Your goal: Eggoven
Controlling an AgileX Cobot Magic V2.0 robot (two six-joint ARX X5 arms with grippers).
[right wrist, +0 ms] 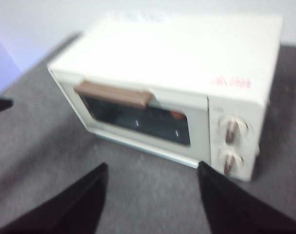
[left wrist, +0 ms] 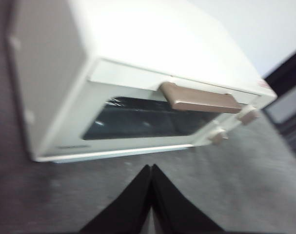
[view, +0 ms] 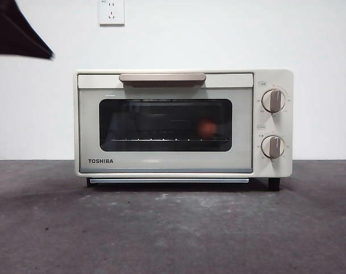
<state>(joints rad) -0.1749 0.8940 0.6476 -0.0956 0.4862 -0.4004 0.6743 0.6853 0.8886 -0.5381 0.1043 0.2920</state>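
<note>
Here, the left gripper (left wrist: pixel 151 168) hangs fingers together, the right gripper (right wrist: pixel 152 168) spread, facing the closed oven (view: pixel 184 123).

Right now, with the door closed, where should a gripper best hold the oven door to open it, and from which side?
Probably the tan handle along the door's top edge on the oven. It is a long horizontal bar standing out from the door, so coming from the front, one jaw above and one below, should suit it.

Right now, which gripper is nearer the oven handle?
Left, as far as I can tell. The left gripper, shut, hangs near the oven's front left of the handle and higher than it; the right gripper, open, sits farther back.
</note>
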